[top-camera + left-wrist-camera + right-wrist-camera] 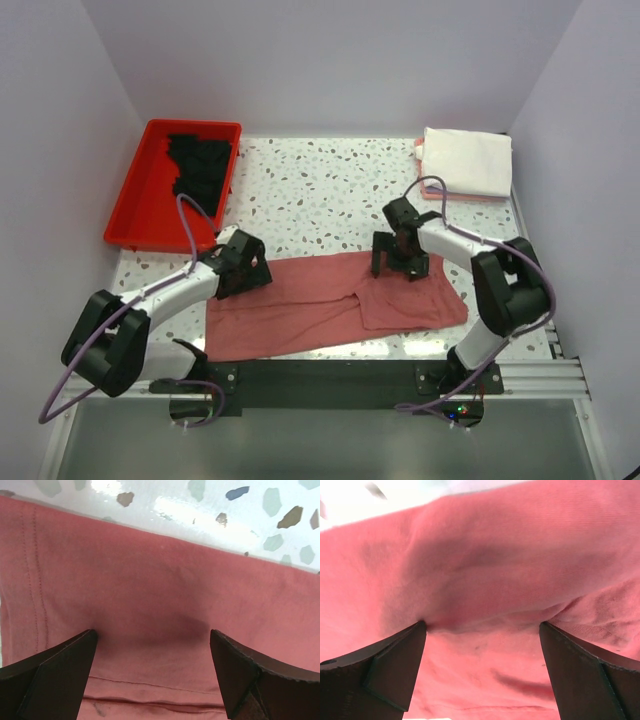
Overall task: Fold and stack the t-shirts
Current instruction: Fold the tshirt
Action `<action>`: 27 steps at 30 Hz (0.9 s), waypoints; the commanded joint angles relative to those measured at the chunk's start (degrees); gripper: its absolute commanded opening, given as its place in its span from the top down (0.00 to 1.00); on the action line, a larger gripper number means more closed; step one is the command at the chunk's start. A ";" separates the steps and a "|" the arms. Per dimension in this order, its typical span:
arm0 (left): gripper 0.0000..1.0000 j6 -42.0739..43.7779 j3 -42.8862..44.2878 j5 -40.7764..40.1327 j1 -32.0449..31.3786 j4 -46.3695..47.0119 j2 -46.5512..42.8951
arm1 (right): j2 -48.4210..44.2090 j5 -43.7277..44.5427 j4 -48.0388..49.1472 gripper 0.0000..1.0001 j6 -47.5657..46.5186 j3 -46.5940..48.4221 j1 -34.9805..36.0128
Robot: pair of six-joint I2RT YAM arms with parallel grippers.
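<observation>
A dusty-rose t-shirt [320, 305] lies spread across the near middle of the table, partly folded, with a doubled flap at its right. My left gripper [245, 272] stands open with its tips down on the shirt's far left edge; in the left wrist view rose cloth [155, 605] fills the gap between the wide-apart fingers [60, 670]. My right gripper [400, 262] is open too, its tips pressing the shirt's far right edge, where cloth [485, 580] bunches between the fingers [390, 665]. A black t-shirt [203, 165] sits in the tray. A folded white t-shirt [466, 160] rests on a pinkish one at the far right.
The red plastic tray [140, 215] stands at the far left. White walls close in the speckled table [320, 195] on three sides. A metal rail [540, 375] with the arm bases runs along the near edge.
</observation>
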 commanded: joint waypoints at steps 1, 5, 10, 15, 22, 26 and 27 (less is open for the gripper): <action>0.00 -0.68 -0.07 -2.80 0.34 -4.10 -2.64 | 7.59 -2.49 11.22 0.01 -3.22 6.28 -0.17; 0.00 -1.13 0.02 -3.33 0.34 -6.21 -5.19 | 17.41 -8.02 15.18 0.01 -4.55 15.08 -0.08; 0.00 -3.32 -3.84 0.18 0.34 -3.15 -5.29 | 28.15 -12.95 12.89 0.01 -5.08 31.32 1.06; 0.00 -4.29 -6.66 5.81 -0.10 2.14 -3.00 | 42.30 -13.40 6.76 0.01 -6.48 52.30 2.12; 0.00 -4.82 -6.57 9.67 -1.24 5.99 -1.68 | 58.92 -12.34 -3.80 0.01 -6.75 78.37 0.54; 0.00 -5.26 -6.40 15.64 -3.17 11.09 1.73 | 61.65 -15.94 0.49 0.01 -5.17 81.29 -1.13; 0.00 -5.61 -6.13 16.09 -3.87 12.06 2.44 | 61.92 -15.94 1.20 0.01 -4.90 81.29 -1.48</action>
